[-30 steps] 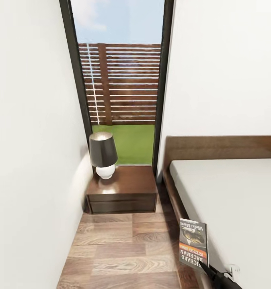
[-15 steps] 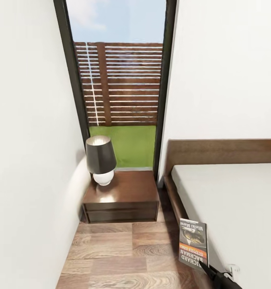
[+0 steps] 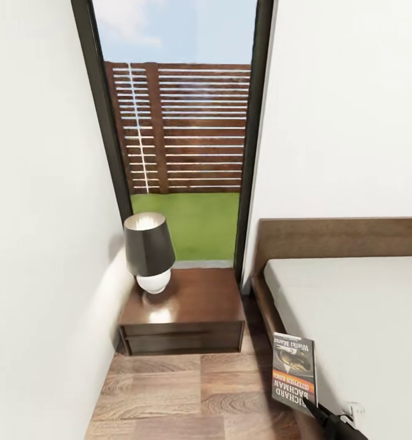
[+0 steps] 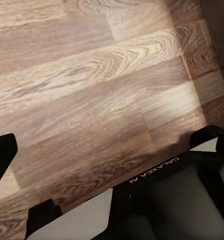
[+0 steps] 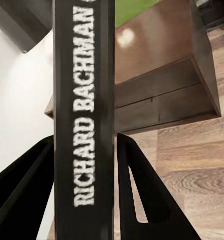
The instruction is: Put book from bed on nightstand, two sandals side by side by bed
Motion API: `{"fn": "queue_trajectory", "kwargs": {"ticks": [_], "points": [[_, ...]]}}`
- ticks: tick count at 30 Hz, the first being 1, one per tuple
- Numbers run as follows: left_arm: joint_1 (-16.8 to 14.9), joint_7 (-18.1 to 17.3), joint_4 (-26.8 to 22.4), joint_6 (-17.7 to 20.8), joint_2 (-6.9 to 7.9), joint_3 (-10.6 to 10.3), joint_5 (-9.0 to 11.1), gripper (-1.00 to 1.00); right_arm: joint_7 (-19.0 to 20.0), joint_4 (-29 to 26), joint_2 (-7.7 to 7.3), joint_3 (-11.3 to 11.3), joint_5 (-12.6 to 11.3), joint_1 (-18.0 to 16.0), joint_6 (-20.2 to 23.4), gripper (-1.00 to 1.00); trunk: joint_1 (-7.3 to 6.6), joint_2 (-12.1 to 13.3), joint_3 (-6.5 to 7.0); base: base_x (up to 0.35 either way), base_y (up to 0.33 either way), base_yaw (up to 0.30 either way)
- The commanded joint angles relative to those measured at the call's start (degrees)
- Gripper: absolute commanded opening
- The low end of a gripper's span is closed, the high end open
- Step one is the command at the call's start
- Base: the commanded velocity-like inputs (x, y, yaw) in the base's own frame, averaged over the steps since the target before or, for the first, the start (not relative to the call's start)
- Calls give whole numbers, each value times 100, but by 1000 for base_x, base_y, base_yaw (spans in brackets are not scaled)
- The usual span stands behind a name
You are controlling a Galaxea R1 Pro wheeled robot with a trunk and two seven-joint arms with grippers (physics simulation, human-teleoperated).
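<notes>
The bed (image 3: 353, 318) runs off the head view's right edge. The right gripper (image 3: 328, 423) is cut by the bottom edge there, one black finger showing in front of the book (image 3: 294, 371). The book's spine (image 5: 84, 100) hides part of the nightstand (image 5: 161, 75).

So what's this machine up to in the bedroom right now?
It is carrying a book clamped in its right gripper, the spine standing between the two black fingers. Ahead, by the window, is a dark wooden nightstand with a lamp on it, and the bed lies along the right. The book is off the mattress but not yet on the nightstand. The left wrist camera looks down at the wood floor.
</notes>
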Motion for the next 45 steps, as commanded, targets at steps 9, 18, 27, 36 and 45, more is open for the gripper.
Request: {"fn": "queue_trajectory", "kwargs": {"ticks": [9, 18, 27, 36, 45], "points": [[-4, 16, 3, -56, 2, -30, -60, 100, 23, 23, -3, -65, 23, -11, -33, -100, 3, -3, -6, 196, 0, 0], [-4, -77, -2, -89, 2, -33, -70, 100, 14, 23, 22, -65, 23, -12, -33, -100, 3, -3, -6, 4, 0, 0], [-16, -1938, -547, -162, -18, 8, 7, 100, 5, 23, 40, -65, 23, -10, -33, -100, 3, -3, -6, 0, 0, 0], [-51, -3003, -3114, 2231, -74, 23, 1350, 100, -3, 23, 41, -65, 31, -12, -33, -100, 3, -3, -6, 0, 0, 0], [-51, -3358, -4331, 3407, 56, 40, 2593, 100, -4, 23, 41, -57, 32, -11, -33, -100, 3, -3, -6, 0, 0, 0]]}}
